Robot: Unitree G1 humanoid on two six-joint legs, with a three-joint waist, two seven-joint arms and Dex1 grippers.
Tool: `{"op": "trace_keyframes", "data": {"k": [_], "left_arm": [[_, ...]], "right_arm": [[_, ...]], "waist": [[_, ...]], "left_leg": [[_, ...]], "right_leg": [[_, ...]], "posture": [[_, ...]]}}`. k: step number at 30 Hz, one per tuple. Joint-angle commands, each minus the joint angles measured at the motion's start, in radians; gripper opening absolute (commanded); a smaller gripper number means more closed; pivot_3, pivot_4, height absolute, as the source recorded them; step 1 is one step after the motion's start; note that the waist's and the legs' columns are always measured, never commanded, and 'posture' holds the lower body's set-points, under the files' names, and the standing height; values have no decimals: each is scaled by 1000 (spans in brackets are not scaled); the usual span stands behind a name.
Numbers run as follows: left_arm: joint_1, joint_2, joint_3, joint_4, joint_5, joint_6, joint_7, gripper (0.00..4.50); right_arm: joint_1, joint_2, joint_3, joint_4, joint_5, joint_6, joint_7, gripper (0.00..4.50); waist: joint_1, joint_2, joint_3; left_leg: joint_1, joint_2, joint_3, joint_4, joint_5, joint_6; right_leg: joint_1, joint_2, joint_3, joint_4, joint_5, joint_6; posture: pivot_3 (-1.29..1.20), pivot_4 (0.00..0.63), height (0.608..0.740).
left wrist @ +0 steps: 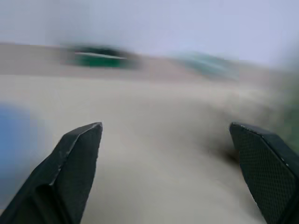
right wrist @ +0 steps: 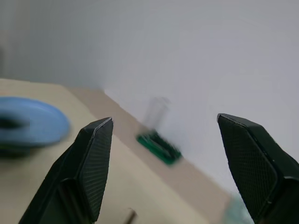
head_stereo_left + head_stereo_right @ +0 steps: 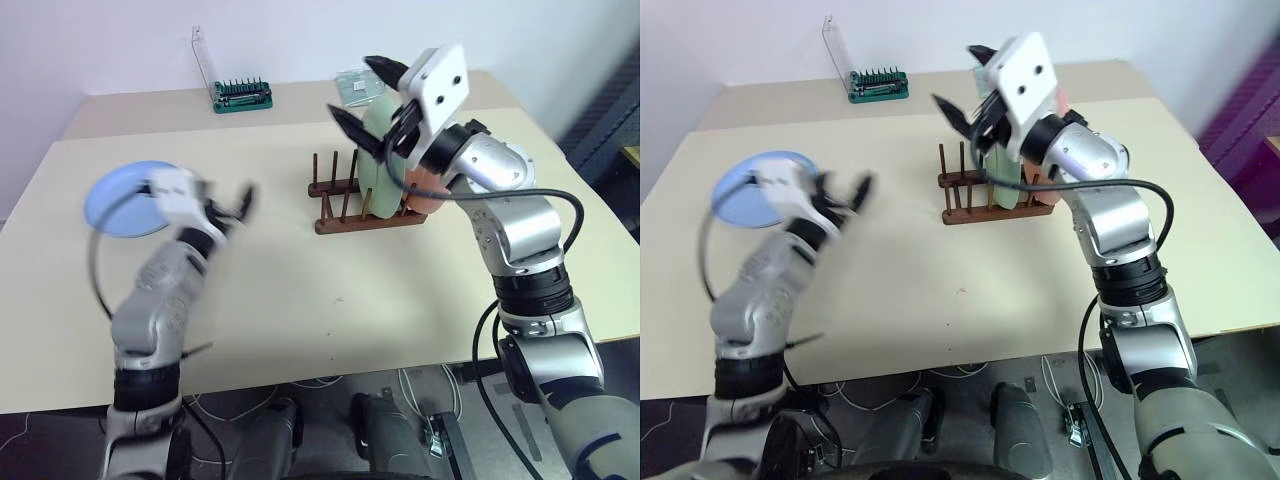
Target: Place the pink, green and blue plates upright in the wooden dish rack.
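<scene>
Blue, round and shallow, the last loose plate point(image 3: 118, 200) lies flat on the beige worktop point(image 3: 300, 290) at the robot's far left, well apart from the wooden dish rack point(image 3: 345, 205); the rack, dark reddish-brown with two rows of upright pegs, sits near the middle of the worktop; a pale green plate point(image 3: 378, 150) stands upright in it, and a salmon pink plate point(image 3: 430, 190) stands just behind the green one at the rack's right end, partly hidden by the right arm; the pegs at the rack's left end stand free. The right claw point(image 3: 368, 92) hangs above the rack with its two black fingers spread wide and nothing between them. The left claw point(image 3: 232, 208) is just beside the blue plate, blurred, with its fingers also spread wide and empty; the wrist view confirms the gap. Farther out, a green toothed holder point(image 3: 242, 96) with a clear lid sits at the back of the worktop, near a small clear packet point(image 3: 358, 87). Judging from this, two plates are racked and the blue one is left. The risks: a flat plate gives the claw little edge to catch, so it may slide away instead of lifting; the right arm is close above the racked plates and could knock them over; the blue plate, carried in, could strike the green one.
</scene>
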Motion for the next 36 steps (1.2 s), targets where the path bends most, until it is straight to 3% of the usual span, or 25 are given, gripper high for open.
{"op": "trace_keyframes", "data": {"k": [1,7,17,20,27,29,35,36], "left_arm": [[-31,-14,169,39,-37,63,175,4471],[-53,59,327,143,-119,148,195,4471],[-184,203,315,642,-131,114,14,4471],[-219,221,294,724,-115,86,-23,3682],[-244,237,286,754,-118,49,-46,152],[-240,234,278,732,-121,34,-61,70],[-181,195,98,303,-130,83,-128,70],[-184,176,71,211,-150,127,-104,26]], "right_arm": [[-5,19,-11,-28,-9,-32,30,3610],[26,45,10,-22,-33,-58,81,3610],[50,64,24,-9,-79,-94,113,3610],[82,47,43,-40,-77,-71,156,3610],[188,-14,77,-196,76,145,332,3610],[182,-14,79,-191,52,139,327,3610],[143,-17,115,-126,-78,19,326,3610],[130,-10,124,-107,-100,-9,325,3860]], "waist": [[4,0,0],[10,-3,-1],[6,-3,-1],[6,-3,-1],[6,-3,-1],[4,-3,-2],[7,-4,-1],[6,-4,-1]], "left_leg": [[0,0,0,0,0,0],[-1,-2,-1,2,0,0],[-1,-2,-2,2,1,-1],[0,-2,-2,2,1,-1],[0,-2,-2,2,0,-1],[0,-2,-2,2,0,-1],[-1,-2,-2,2,0,-1],[-1,-2,-2,2,0,-1]], "right_leg": [[0,0,0,0,0,0],[1,0,-2,0,1,1],[1,0,-2,1,1,1],[1,0,-2,1,1,1],[1,-1,-2,1,1,1],[1,-1,-2,1,1,1],[0,-2,-2,1,1,1],[0,-2,-2,1,1,1]], "posture": [[0,150,740],[0,150,740],[0,150,740],[0,150,740],[0,150,740],[0,150,740],[0,150,740],[0,150,740]]}}
